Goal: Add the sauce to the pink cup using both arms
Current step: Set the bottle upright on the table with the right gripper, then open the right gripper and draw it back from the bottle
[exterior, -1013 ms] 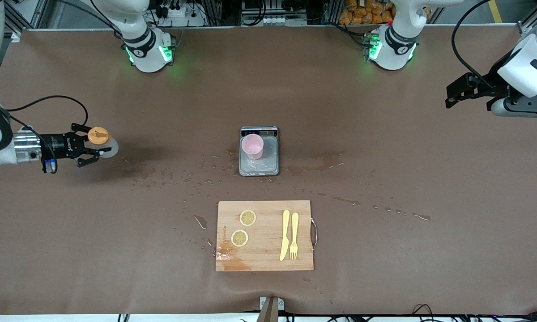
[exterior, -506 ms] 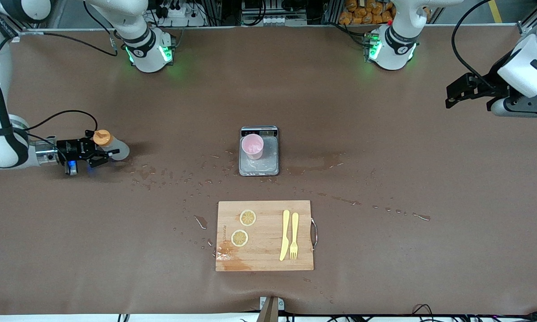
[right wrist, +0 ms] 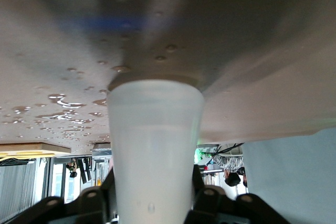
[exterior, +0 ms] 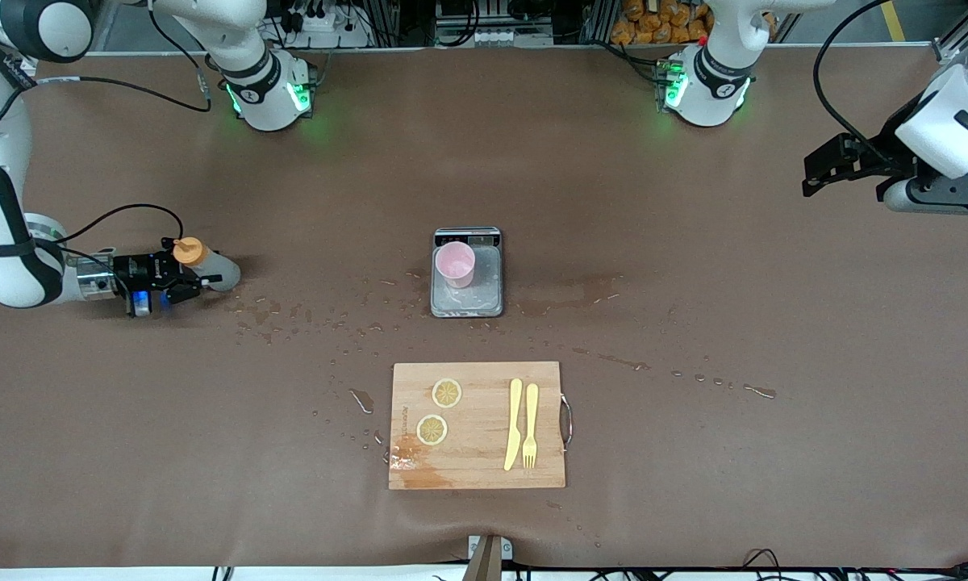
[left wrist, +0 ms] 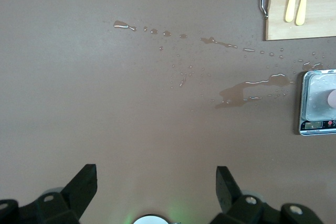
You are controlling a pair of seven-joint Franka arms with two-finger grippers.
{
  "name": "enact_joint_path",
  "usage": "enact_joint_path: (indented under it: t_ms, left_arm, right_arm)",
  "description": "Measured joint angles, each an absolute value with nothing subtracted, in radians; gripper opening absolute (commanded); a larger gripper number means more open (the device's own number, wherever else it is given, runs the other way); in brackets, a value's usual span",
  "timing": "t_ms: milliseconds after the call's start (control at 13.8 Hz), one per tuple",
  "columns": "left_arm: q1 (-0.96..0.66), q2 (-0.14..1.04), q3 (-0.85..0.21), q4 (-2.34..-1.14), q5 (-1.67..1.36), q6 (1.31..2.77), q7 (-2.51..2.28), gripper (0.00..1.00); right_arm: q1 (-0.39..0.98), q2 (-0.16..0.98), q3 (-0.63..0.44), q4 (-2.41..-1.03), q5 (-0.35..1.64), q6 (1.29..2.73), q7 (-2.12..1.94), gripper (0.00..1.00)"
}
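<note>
Sauce (exterior: 216, 273) upright on the surface at the right arm's end, well apart from the pink cup (exterior: 456, 264) (up on a small grey scale (exterior: 468, 307) in the middle). Right pincer (exterior: 194, 275) down low, set around the bottle's sides; squeezing or loose, cannot tell. Left pincer (exterior: 808, 173) wide, holding nothing, waiting up over the left arm's end. Looks like the step of letting go of the bottle. Next, probably: open wider, back away, leave the bottle standing. Bottle whitish and see-through, soft-looking, with an orange cap.
</note>
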State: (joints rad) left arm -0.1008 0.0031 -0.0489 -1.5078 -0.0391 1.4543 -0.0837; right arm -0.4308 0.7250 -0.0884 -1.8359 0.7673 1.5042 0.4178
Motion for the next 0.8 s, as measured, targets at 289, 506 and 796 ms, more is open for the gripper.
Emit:
enact_joint_path:
  t_ms: [289, 506, 796]
  left_arm:
    - [-0.101, 0.003, -0.049, -1.508, -0.039, 1.454, -0.084, 1.00]
    - [-0.101, 0.003, -0.049, -1.508, -0.039, 1.455, -0.084, 1.00]
    - [-0.101, 0.003, -0.049, -1.507, -0.039, 1.455, -0.084, 1.00]
  right_arm:
    - [-0.446, 0.725, -0.092, -1.719, 0.737, 1.452, 0.464, 1.00]
    - [-0.475, 0.723, -0.093, -1.581, 0.644, 1.365, 0.465, 1.00]
    - [-0.461, 0.719, -0.076, -1.389, 0.521, 1.238, 0.465, 1.00]
